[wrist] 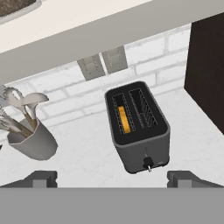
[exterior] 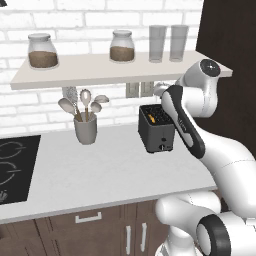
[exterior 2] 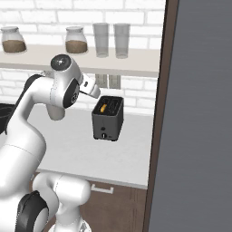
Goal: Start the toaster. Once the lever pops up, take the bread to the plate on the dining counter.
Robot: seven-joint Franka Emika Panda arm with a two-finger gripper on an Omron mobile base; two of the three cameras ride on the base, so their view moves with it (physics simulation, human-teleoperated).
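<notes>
Robot arm (exterior: 200, 135): glossy white rounded shells joined by dark grey to black joint bands. A round dark end cap with a small pale mark closes the upper joint. Two small dark grey finger tips (wrist: 43, 178) are squared.

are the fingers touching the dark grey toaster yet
Apart. In the hand view the two dark fingers stand wide open at the bottom, either side of the boxy dark grey toaster, with white worktop showing between each and its body.
</notes>
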